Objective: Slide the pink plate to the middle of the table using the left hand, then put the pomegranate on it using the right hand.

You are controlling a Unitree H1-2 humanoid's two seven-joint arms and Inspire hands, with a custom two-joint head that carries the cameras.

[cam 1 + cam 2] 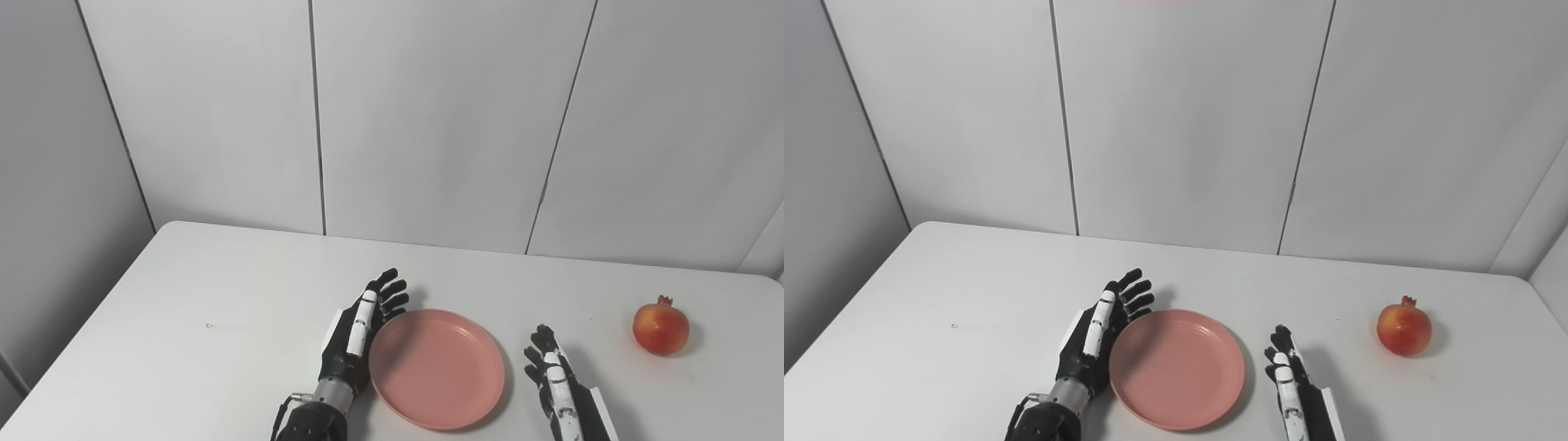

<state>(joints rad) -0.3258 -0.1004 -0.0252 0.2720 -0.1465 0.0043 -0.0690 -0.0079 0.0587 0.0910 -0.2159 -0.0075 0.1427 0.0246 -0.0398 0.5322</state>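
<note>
Pink against the white table (184,318), the plate (436,366) lies empty near the front edge, roughly midway across the width. The left hand (358,334) is set edge-on against the plate's left rim, its fingers spread and gripping nothing; whether the palm actually touches the rim cannot be told. The right hand (554,380) is held just beside the plate's right rim, a strip of bare table between them, its fingers extended and apart, likewise empty. The pomegranate (660,327) stands well apart to the right, upright with its crown on top, untouched. The slide is judged to be at or near its end, since the plate is already flanked by both hands near the centre line. Several risks can be foreseen. If the plate is pushed further, its right rim may be driven into the waiting right hand, or it may be spun instead of slid because the push comes from one side only. As the left hand is drawn away, the rim may be caught by the fingers and the plate dragged back. The pomegranate is round and may be rolled away by a glancing reach, or may roll off the shallow plate if released off centre.
</note>
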